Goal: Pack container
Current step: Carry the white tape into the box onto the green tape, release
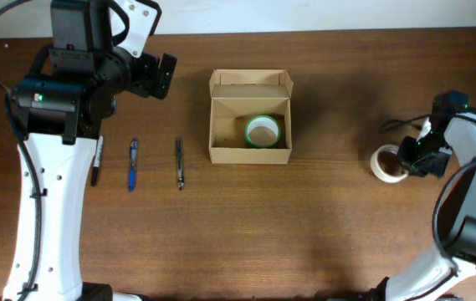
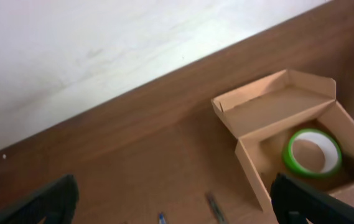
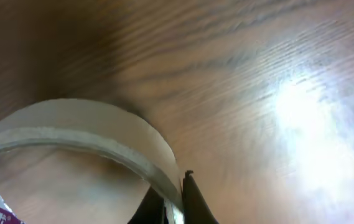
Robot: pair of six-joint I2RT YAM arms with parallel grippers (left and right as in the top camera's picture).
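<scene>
As lid gapes, tan container, left hand open, right hand gripping white roll

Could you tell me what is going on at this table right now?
The right arm is packing the cardboard box, which sits open mid-table with a green tape roll already inside. The right hand is down at a white tape roll and grips it. The left hand hangs open, away from the box. Three pens lie left of the box.
</scene>
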